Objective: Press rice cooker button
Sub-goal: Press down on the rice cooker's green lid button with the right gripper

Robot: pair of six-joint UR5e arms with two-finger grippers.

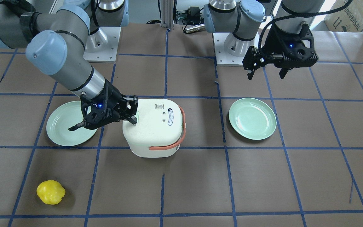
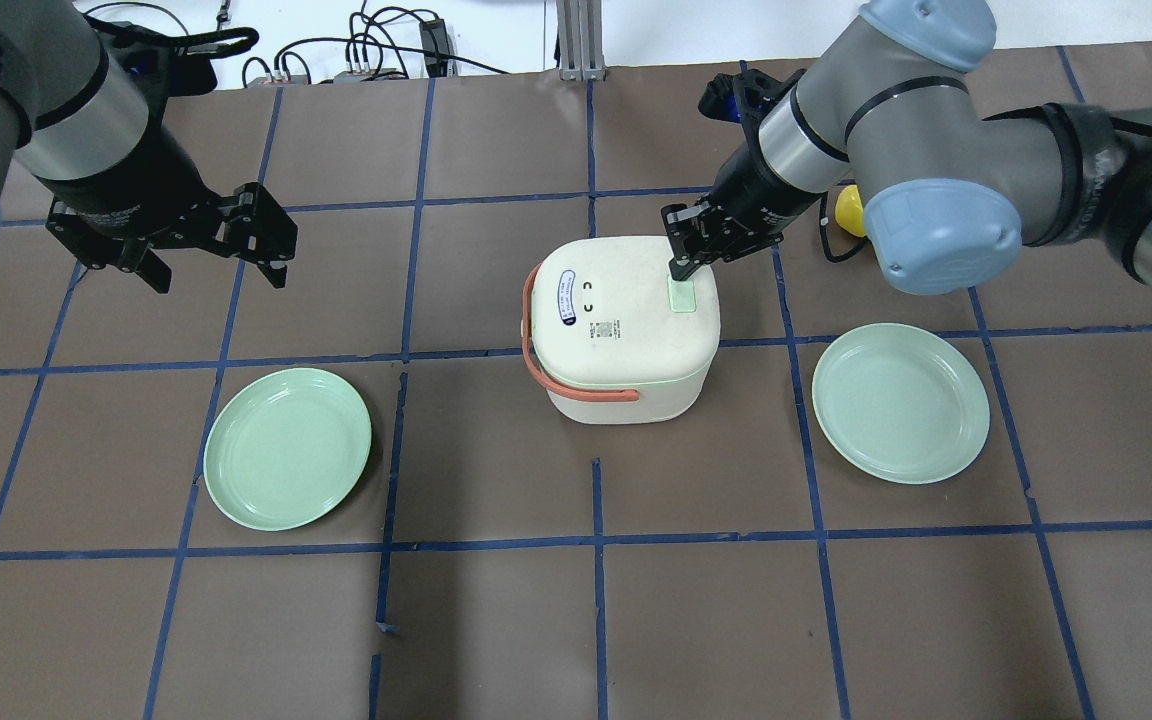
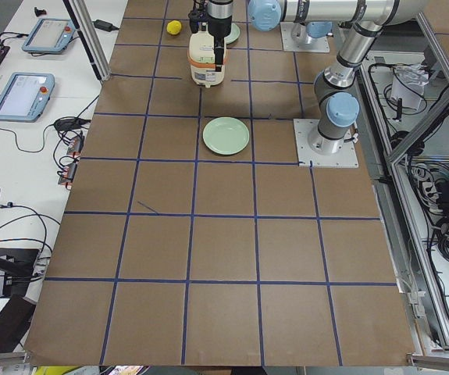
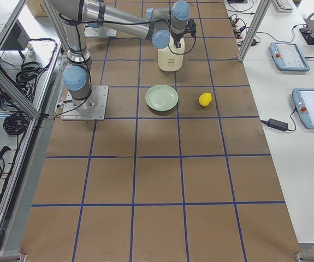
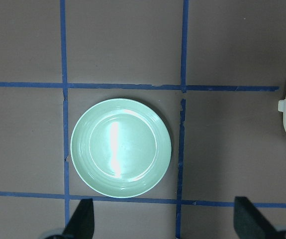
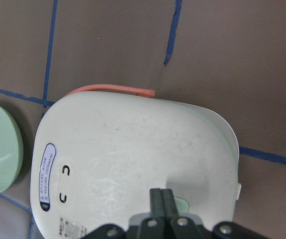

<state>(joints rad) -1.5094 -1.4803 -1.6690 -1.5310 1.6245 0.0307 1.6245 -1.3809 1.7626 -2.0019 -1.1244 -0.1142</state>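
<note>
Touching rice cooker button [image 2: 682, 298]; label [image 2: 566, 296] unreadable.

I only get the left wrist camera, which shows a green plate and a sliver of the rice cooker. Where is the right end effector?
Observer: The right end effector is shut, tips down over the pale green button on the lid of the rice cooker.
Operator: Anything lying near that arm?
Observer: A second green plate and a yellow lumpy object, both apart from the cooker.
</note>
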